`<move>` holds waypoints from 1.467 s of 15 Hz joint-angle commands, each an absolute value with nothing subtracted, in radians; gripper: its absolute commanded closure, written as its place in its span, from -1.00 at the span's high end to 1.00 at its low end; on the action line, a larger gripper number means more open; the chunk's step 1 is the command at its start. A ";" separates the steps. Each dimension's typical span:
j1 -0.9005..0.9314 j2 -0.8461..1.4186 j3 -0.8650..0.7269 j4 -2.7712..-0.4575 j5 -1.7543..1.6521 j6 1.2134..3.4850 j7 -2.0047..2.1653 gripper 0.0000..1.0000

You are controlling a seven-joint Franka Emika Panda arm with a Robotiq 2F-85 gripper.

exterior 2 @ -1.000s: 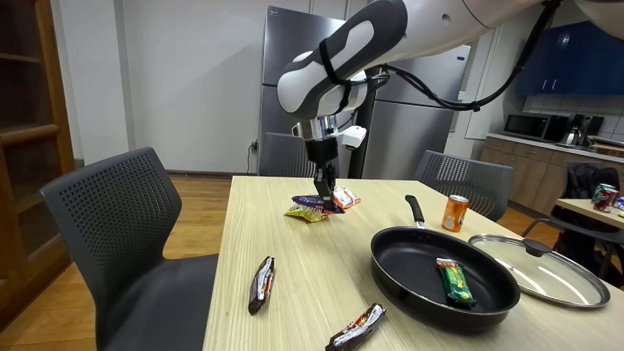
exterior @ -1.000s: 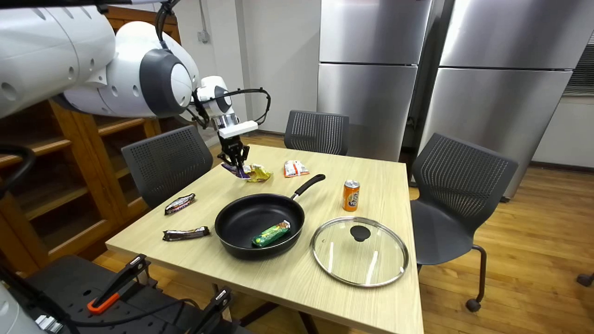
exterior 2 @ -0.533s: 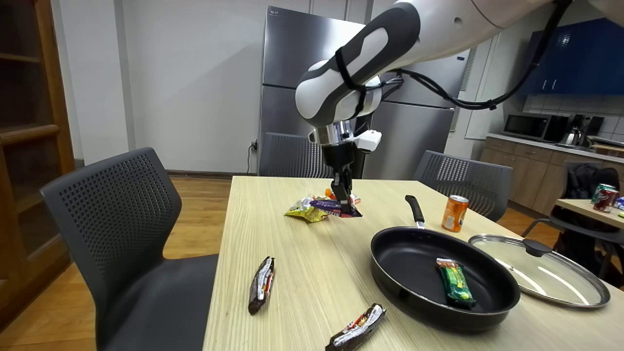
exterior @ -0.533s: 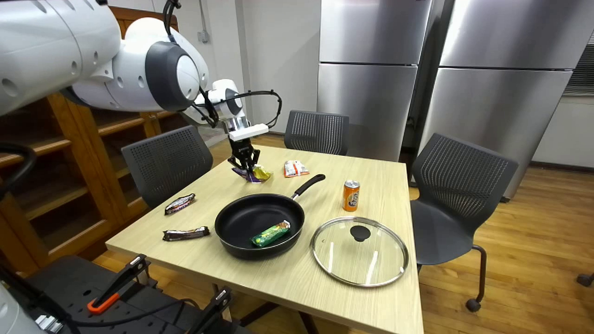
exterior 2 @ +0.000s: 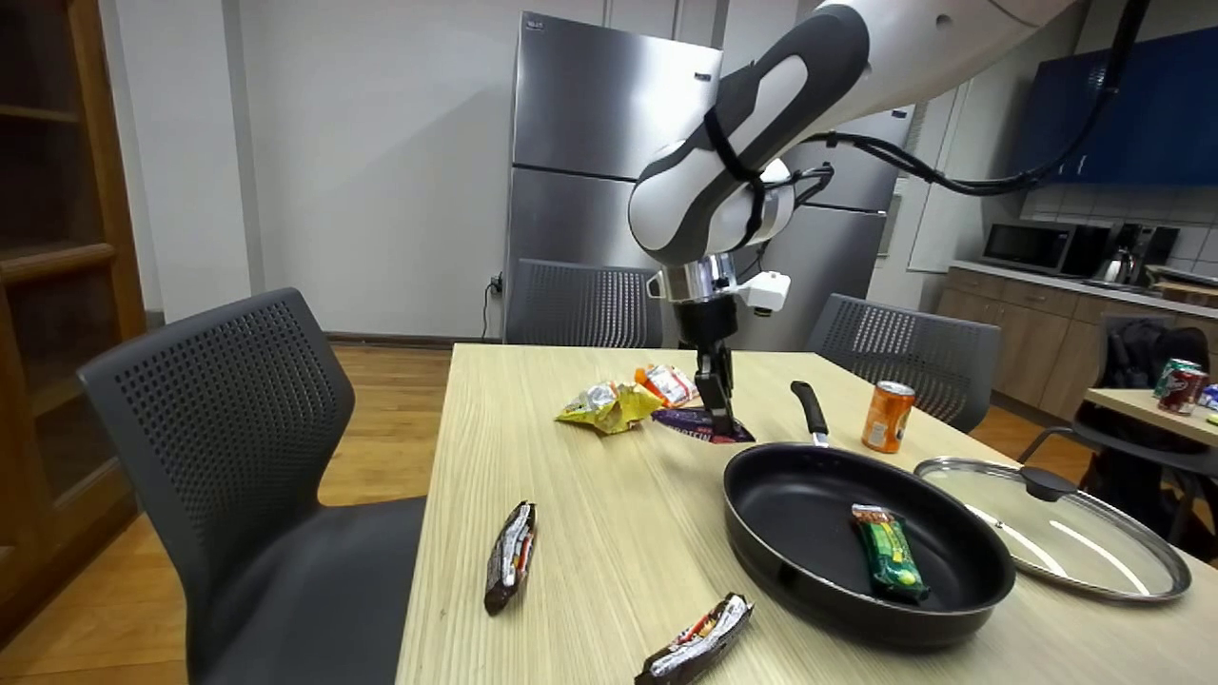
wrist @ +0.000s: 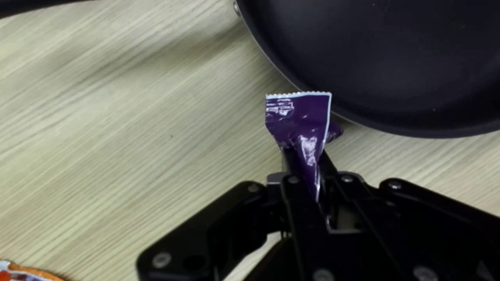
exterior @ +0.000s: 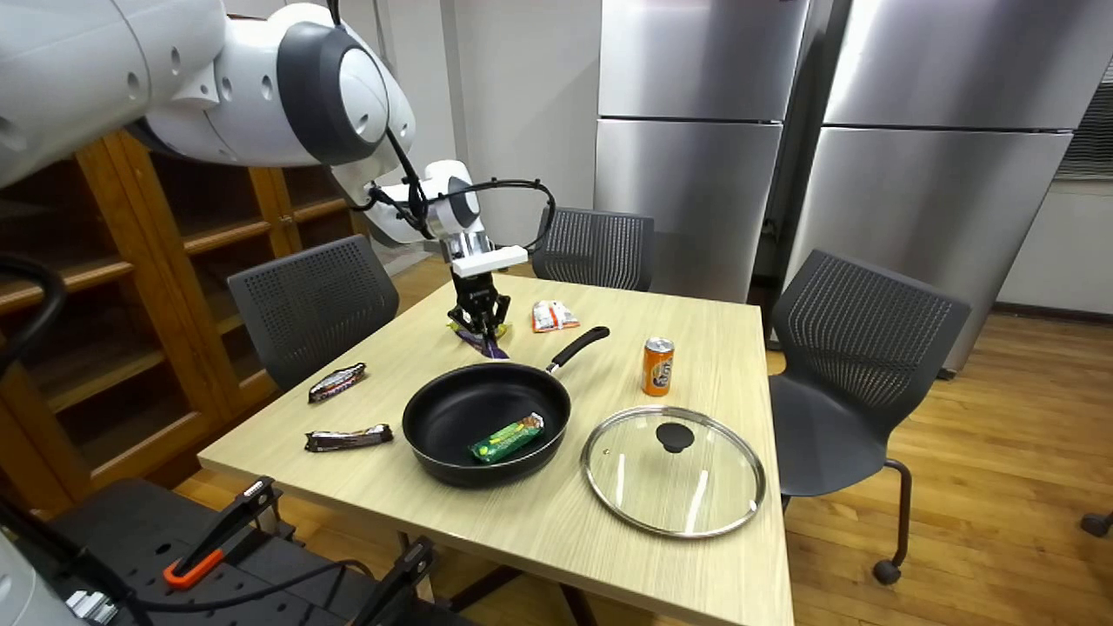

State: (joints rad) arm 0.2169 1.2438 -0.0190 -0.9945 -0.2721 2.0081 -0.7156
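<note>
As my hand (wrist: 307, 160) pinches the purple packet (wrist: 299, 115) tight, I've got it just beside the black pan (exterior 2: 804, 504) on the bench (exterior 2: 571, 495); inside that pan lies a green packet (exterior 2: 892, 557), and a yellow packet (exterior 2: 609, 409) sits near the purple one!

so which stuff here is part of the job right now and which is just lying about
Job in hand: purple packet, held in the pincer; possibly the black pan, close by.

Lying about, it seems: green packet in the pan, yellow packet, white-and-orange packet, two brown packets, orange can, glass lid.
</note>
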 commanded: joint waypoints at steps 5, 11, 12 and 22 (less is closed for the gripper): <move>0.182 1.021 -0.040 -1.394 -0.283 2.194 -0.666 -0.94; 0.133 0.888 -0.020 -1.630 -0.331 2.339 -0.582 -0.94; 0.127 0.866 -0.022 -1.672 -0.339 2.373 -0.569 -0.94; 0.107 0.702 -0.035 -1.912 -0.435 2.512 -0.494 -0.94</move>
State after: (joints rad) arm 0.1169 0.7992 -0.0382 -1.7933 -0.3805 2.4707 -0.5473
